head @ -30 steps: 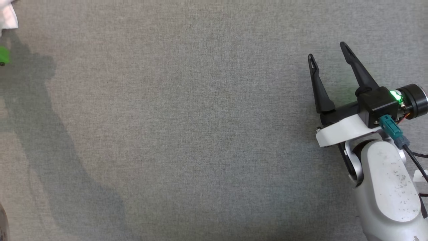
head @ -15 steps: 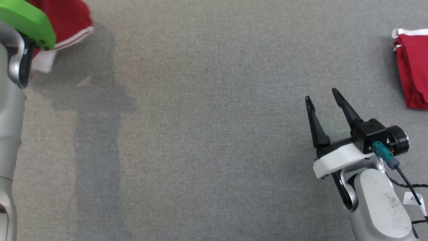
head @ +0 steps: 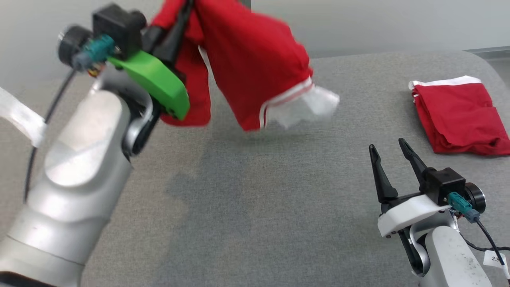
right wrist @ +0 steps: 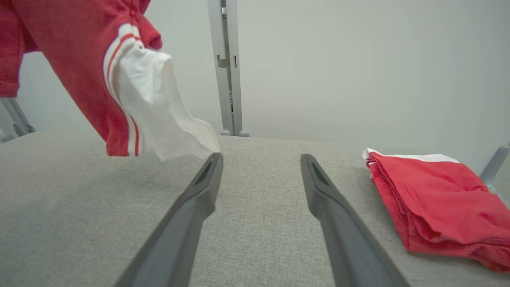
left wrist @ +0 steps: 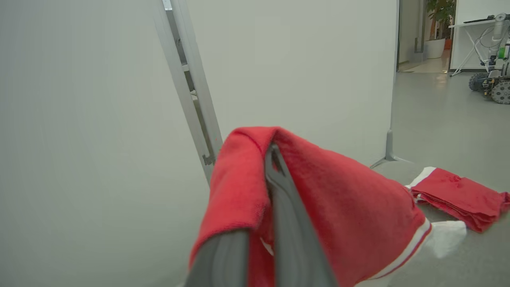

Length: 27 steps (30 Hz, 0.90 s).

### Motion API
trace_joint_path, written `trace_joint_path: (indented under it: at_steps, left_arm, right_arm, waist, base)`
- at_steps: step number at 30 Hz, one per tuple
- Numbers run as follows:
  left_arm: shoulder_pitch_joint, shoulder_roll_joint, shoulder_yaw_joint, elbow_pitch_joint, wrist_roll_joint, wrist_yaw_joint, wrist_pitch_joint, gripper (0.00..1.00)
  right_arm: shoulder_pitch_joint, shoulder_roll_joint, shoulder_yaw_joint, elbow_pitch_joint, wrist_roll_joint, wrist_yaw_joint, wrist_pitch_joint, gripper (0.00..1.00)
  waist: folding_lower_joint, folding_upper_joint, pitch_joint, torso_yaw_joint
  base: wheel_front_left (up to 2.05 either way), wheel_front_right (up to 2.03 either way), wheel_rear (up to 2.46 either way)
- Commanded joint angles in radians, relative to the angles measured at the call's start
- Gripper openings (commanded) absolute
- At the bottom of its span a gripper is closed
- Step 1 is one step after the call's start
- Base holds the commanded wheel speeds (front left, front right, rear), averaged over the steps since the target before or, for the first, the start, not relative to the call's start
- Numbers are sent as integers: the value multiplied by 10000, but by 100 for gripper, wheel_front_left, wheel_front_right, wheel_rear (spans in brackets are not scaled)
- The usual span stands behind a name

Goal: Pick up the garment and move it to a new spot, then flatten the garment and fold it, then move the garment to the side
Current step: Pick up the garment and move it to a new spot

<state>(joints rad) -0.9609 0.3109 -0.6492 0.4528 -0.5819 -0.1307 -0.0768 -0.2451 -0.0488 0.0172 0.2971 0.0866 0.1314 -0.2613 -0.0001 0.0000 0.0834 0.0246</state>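
Observation:
A red garment (head: 251, 59) with a white-striped hem and a white lining hangs in the air over the far left of the grey table (head: 259, 207). My left gripper (head: 181, 18) is shut on its upper part, raised high, and the cloth drapes over both fingers. The left wrist view has the garment (left wrist: 338, 207) wrapped around the left gripper (left wrist: 273, 151). My right gripper (head: 387, 144) stands open low at the front right with nothing between its fingers. From the right wrist, the garment (right wrist: 79, 52) dangles at the upper left, beyond the right gripper (right wrist: 261, 159).
A second red garment (head: 458, 115), folded, lies at the table's far right, also seen as the folded garment (right wrist: 434, 199) right of my fingers. A metal post (right wrist: 225, 59) and a white wall stand behind the table. Another wheeled robot (left wrist: 496, 79) is far off.
The head camera has tilted up, so the whole picture shifted. The left arm has come up into view, lifting the red garment off the table. The right gripper stays open.

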Motion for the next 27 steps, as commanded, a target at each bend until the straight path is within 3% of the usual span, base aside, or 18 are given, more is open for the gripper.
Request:
trace_joint_path:
  at_steps: [1,8,15,17,18,19,27]
  left_arm:
    - [562,-104,-108,4,-131,75,-55,0]
    - [2752,-611,-507,1383,-547,230,-809,0]
    - [3563,-738,-334,3205,-683,338,-1592,0]
    - [3628,-842,-249,3511,-690,316,-1727,39]
    - [3655,-904,-190,3625,-718,292,-1781,76]
    - [3668,-940,-158,3703,-729,272,-1820,100]
    - [4151,-982,321,3174,-311,178,-1891,100]
  right_arm:
    - [179,-35,-61,-42,100,-16,-43,100]
    - [348,-32,-188,-157,239,-16,-46,100]
    - [233,-34,-231,-169,253,-16,-47,100]
    - [242,-35,-235,-149,255,-16,-48,100]
    - [261,-35,-243,-132,251,-16,-48,100]
    - [275,-34,-254,-118,246,-16,-48,100]
    - [499,-35,-210,29,207,-16,-48,100]
  waist:
    - [1,0,-291,-312]
    - [1,0,30,-565]
    - [1,0,319,-744]
    - [1,0,355,-743]
    - [1,0,359,-727]
    - [1,0,355,-709]
    - [1,0,-105,-472]
  base:
    - [0,0,0]
    - [0,0,0]
    - [0,0,0]
    - [0,0,0]
    - [0,0,0]
    - [0,0,0]
    - [0,0,0]
